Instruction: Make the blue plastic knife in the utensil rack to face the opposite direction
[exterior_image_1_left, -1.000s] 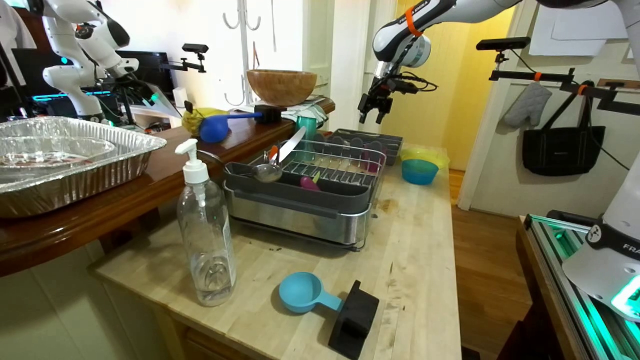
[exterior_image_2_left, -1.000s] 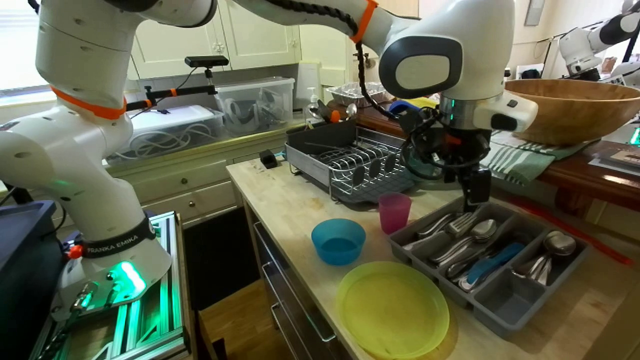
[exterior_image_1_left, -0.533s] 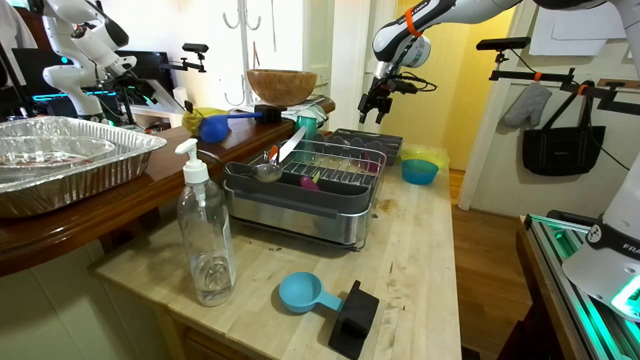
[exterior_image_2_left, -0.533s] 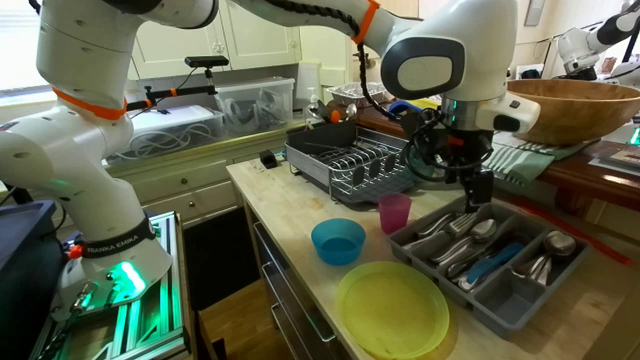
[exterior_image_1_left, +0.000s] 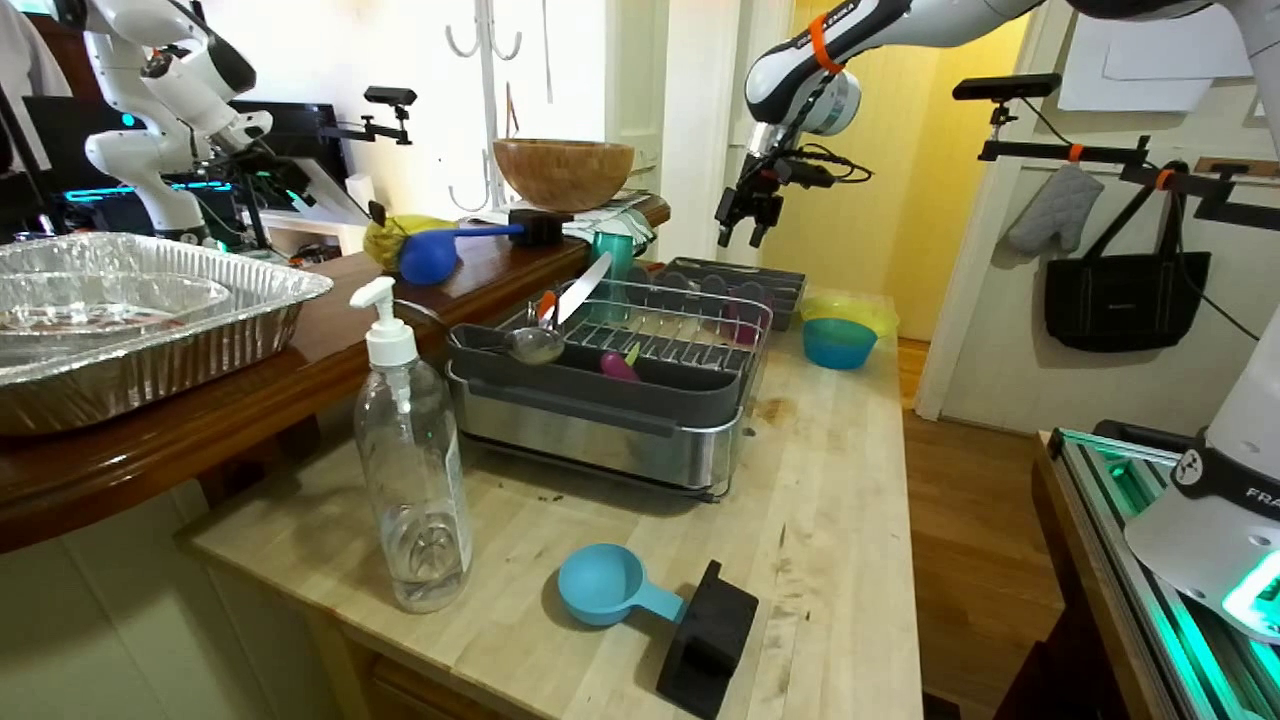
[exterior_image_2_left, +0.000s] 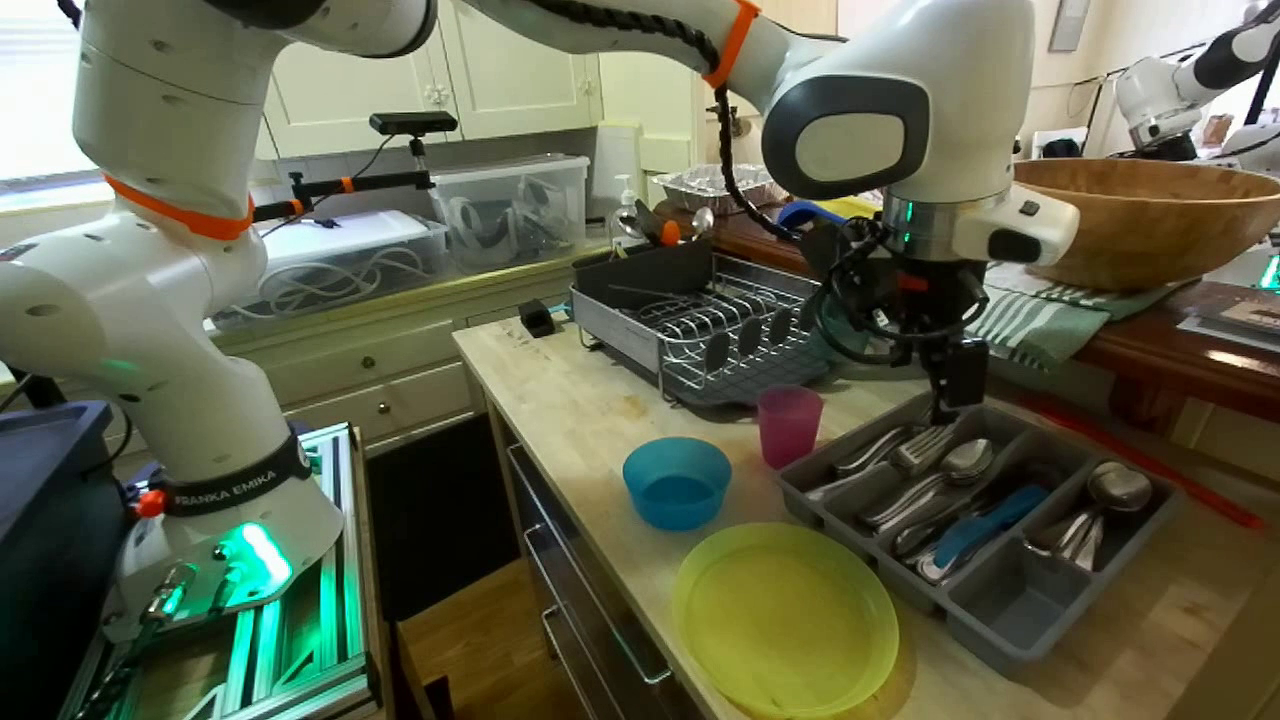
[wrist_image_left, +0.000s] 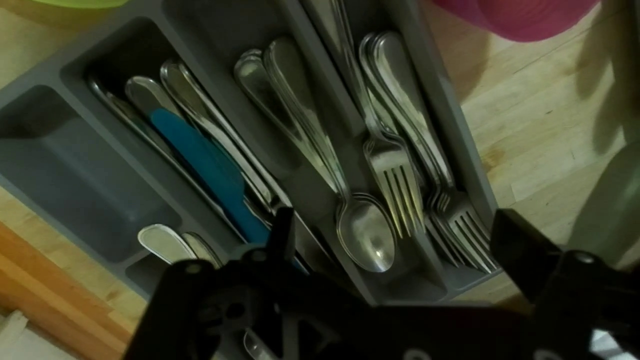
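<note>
I hold my gripper (wrist_image_left: 395, 220), jaws parted, above the utensil rack (wrist_image_left: 82, 167) where the blue plastic knife (wrist_image_left: 207, 165) lies.

The blue knife (wrist_image_left: 200, 162) lies open from above. Steel cutlery (wrist_image_left: 185, 92) crowds both its flanks, with compartment dividers (wrist_image_left: 115, 137) rising just beyond

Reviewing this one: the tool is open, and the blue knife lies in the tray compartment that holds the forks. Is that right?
Wrong compartment: the wrist view shows the blue knife in another compartment of the tray, with the spoons between it and the forks. The tool is open.
</note>
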